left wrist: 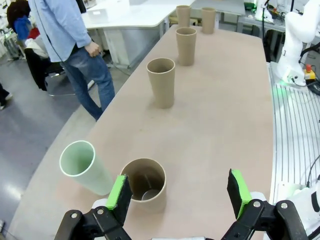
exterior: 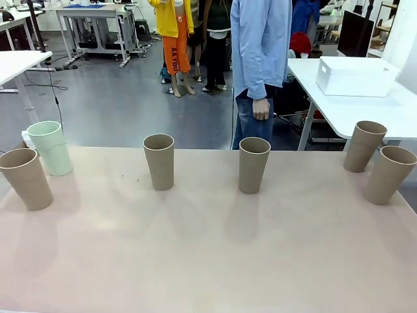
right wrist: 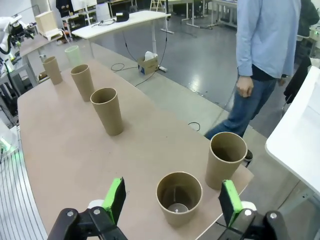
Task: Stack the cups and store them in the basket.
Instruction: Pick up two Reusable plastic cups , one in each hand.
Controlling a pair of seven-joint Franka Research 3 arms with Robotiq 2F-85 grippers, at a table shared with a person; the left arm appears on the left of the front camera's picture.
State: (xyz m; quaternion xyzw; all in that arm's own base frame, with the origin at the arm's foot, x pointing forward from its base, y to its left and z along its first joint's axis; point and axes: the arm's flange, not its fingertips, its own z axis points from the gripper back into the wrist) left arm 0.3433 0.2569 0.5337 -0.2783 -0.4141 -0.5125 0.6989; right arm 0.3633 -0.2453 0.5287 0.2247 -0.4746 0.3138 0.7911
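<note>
the top edge cuts off the person (exterior: 260,45) above the shoulders.

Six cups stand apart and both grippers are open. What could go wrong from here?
1. Two kraft-brown paper cups stand near a corner of the beige table; a nudge from the right gripper could tip one over the edge.
2. The pale mint-green paper cup stands close beside the brown cup nearest the left gripper; closing fingers may knock it.
3. The white rectangular plastic bin sits on a separate white table, perhaps hard to reach.
</note>
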